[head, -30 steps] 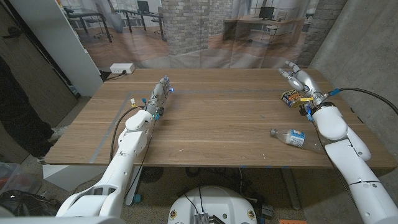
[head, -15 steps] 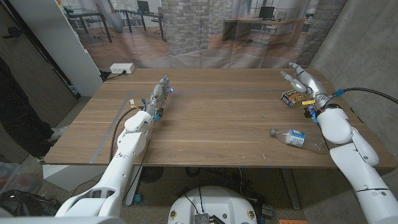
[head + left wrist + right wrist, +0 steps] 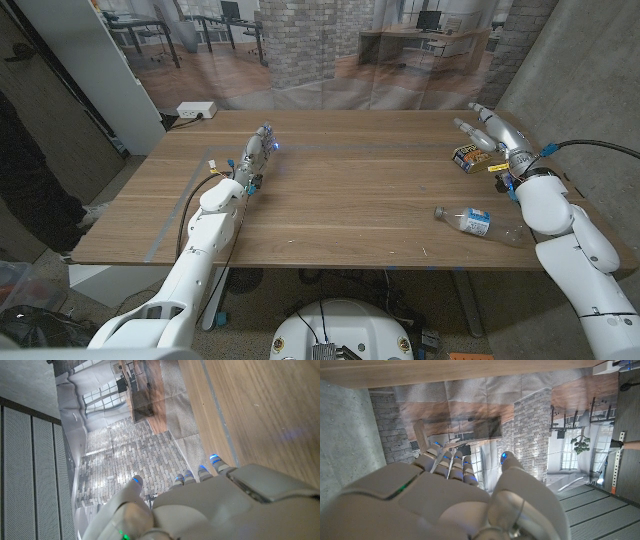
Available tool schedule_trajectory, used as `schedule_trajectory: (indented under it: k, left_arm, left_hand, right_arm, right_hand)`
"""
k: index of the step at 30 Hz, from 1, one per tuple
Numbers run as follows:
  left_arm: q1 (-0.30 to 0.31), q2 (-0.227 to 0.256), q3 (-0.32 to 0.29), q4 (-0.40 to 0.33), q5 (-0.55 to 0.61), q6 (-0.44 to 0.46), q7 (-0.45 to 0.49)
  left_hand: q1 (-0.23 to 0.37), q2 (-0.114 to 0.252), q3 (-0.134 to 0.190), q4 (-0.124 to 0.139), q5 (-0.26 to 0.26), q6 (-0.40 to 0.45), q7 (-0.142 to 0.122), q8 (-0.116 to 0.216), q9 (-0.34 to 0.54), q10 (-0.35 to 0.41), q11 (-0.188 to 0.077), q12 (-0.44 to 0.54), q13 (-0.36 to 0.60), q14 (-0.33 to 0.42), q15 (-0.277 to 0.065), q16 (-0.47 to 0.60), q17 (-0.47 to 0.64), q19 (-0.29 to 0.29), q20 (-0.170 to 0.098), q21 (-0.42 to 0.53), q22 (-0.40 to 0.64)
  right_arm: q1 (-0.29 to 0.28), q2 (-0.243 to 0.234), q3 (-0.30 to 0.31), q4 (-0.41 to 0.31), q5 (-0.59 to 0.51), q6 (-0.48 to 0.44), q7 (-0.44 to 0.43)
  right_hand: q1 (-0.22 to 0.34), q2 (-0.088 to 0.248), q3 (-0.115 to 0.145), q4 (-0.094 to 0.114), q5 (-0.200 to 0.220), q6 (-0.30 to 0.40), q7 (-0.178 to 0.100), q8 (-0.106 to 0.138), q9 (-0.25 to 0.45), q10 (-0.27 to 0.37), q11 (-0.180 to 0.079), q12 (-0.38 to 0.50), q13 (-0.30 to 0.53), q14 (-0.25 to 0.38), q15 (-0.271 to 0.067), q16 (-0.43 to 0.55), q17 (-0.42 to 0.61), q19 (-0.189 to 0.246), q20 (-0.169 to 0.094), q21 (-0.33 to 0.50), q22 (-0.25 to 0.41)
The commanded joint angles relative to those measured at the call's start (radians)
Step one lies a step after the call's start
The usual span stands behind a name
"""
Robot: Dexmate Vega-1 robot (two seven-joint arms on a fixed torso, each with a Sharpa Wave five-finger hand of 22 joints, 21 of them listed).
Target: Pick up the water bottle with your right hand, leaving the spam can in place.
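Wooden table (image 3: 350, 190) holds two small things near its right side. One is the water bottle (image 3: 467, 221), a clear bottle that lies on its side near the front edge, with its cap pointing toward the middle of the table. The other is the spam can (image 3: 466, 157), a dark can with yellow on it, farther back on the table and well apart from the bottle. The right hand (image 3: 490, 133) is up by the far right corner, just beside the spam can and behind it, with its fingers stretched out and spread; it holds nothing. The right arm crosses next to the bottle's far end, but the hand itself is well away from the bottle. In the right wrist view the same hand (image 3: 450, 495) has its fingers reaching out with nothing between them. The left hand (image 3: 258, 150) is on the left part of the table with its fingers straight, pointing toward the back edge, and it holds nothing too. In the left wrist view the left hand (image 3: 200, 505) shows its fingers out over the wood. A white power strip (image 3: 196, 110) lies on the table at its back-left corner.
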State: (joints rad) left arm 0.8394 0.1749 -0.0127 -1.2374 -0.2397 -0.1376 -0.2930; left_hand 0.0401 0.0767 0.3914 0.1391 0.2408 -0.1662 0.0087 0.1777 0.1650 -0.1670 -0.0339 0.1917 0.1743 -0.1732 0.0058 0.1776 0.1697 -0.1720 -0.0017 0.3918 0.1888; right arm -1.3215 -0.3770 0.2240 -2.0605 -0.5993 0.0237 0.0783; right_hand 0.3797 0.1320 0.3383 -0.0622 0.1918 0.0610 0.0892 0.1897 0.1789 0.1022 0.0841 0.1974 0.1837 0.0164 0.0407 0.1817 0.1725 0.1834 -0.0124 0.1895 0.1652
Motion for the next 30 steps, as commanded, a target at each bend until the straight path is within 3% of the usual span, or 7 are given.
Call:
schedule_trajectory:
  k: [1,30]
  left_arm:
    - [-0.008,0.002,0.001,0.012,-0.002,-0.006,-0.009]
    - [-0.005,0.000,0.005,0.009,0.001,0.000,-0.012]
  left_hand:
    - [0.005,0.034,-0.004,0.000,0.001,-0.186,-0.001,0.003,0.006,-0.178,-0.001,0.006,0.005,-0.195,0.008,0.007,0.005,-0.107,0.006,0.000,0.001]
    - [0.005,0.035,-0.006,0.000,0.001,-0.180,0.000,0.004,0.006,-0.174,0.000,0.007,0.005,-0.188,0.011,0.007,0.005,-0.101,0.008,-0.003,0.001]
  right_arm:
    - [-0.037,0.006,0.019,-0.062,-0.071,-0.042,0.025]
    - [-0.109,0.030,0.051,-0.168,-0.207,-0.132,0.110]
  right_hand:
    - [0.013,-0.001,0.001,-0.009,-0.005,0.008,0.002,0.008,0.003,0.006,-0.001,0.001,0.002,0.006,0.003,0.002,-0.001,0.003,0.008,0.003,0.004]
    - [0.046,0.014,0.018,-0.036,-0.010,0.044,-0.023,0.016,0.005,0.031,-0.015,0.006,0.003,0.037,-0.003,0.010,-0.001,0.025,0.009,0.010,0.005]
